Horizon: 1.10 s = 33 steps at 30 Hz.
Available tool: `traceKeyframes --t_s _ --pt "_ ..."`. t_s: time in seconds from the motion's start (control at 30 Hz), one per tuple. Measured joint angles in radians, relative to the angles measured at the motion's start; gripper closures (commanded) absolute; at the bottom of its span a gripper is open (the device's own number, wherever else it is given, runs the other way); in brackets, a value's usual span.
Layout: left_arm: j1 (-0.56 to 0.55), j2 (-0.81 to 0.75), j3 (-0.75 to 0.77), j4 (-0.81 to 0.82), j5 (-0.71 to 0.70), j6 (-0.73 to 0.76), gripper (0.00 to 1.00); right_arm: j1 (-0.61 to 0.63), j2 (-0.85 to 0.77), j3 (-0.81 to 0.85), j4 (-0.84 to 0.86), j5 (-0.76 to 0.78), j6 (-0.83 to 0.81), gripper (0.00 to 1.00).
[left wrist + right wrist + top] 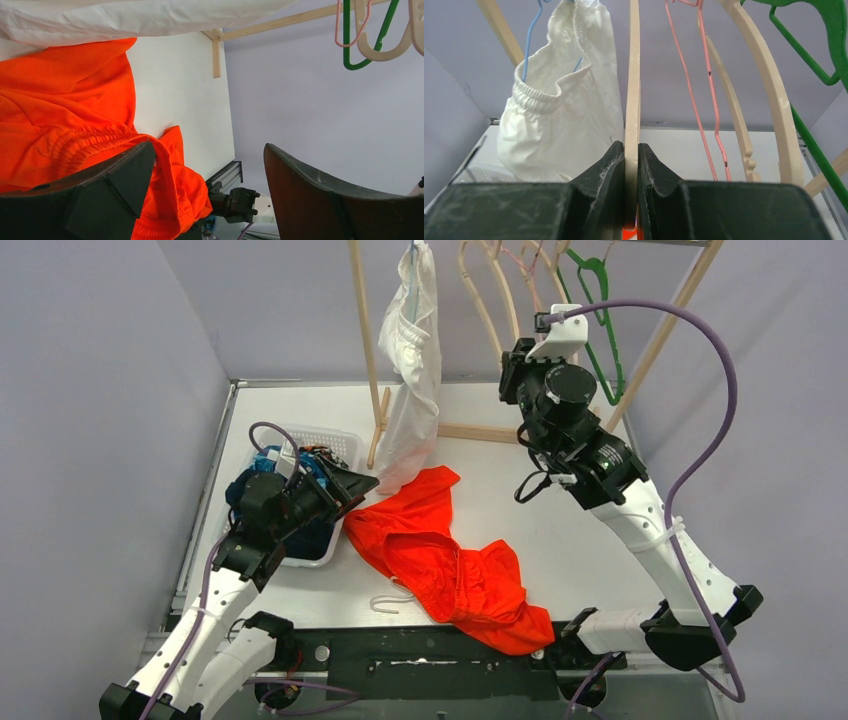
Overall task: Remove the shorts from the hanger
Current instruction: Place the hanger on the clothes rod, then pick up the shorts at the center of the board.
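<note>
The right gripper (631, 150) is clamping tightly on the edge of a pale wooden hanger (632, 75) that is hanging bare from the wooden rack (499, 25). The grip is probably steadying it, not freeing any cloth. To this gripper's left, the white fabric shorts (566, 115) are hanging by their elastic waistband from a thin blue wire hanger (530, 45), so this pair is not yet removed. To its right, a pink wire hanger (709, 75) and a green plastic hanger (836, 40) are dangling empty.

The left gripper (207, 150) is gaping wide and holding nothing, well above the white table (180, 90). The bright orange mesh shorts (60, 110) are lying crumpled just beside one of its fingers, with a hanger's hook still sticking out from them. Behind it, a white plastic basket (345, 445) is holding what seem to be blue and dark garments, though the arm is hiding most of them.
</note>
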Motion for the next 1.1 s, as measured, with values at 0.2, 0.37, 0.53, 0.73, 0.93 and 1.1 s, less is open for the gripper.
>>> traceKeyframes --t_s 0.2,0.37,0.53,0.73,0.93,1.1 --pt "0.000 0.000 0.000 0.000 0.005 0.000 0.20 -0.098 0.057 0.017 -0.076 -0.079 0.084 0.86" --pt "0.000 0.008 0.000 0.000 0.021 0.000 0.19 -0.124 0.063 0.011 -0.110 -0.129 0.123 0.54" --pt "0.000 0.033 0.000 0.000 0.045 0.002 0.17 -0.124 0.031 -0.026 -0.112 -0.184 0.141 0.31" --pt "-0.008 0.090 0.006 -0.043 0.055 0.038 0.17 -0.124 -0.124 -0.166 -0.079 -0.262 0.168 0.22" --pt "-0.063 0.136 0.059 -0.169 0.015 0.119 0.17 -0.124 -0.349 -0.428 -0.027 -0.274 0.242 0.18" --pt "-0.188 0.163 0.080 -0.251 -0.091 0.158 0.17 -0.124 -0.493 -0.619 -0.004 -0.324 0.316 0.19"
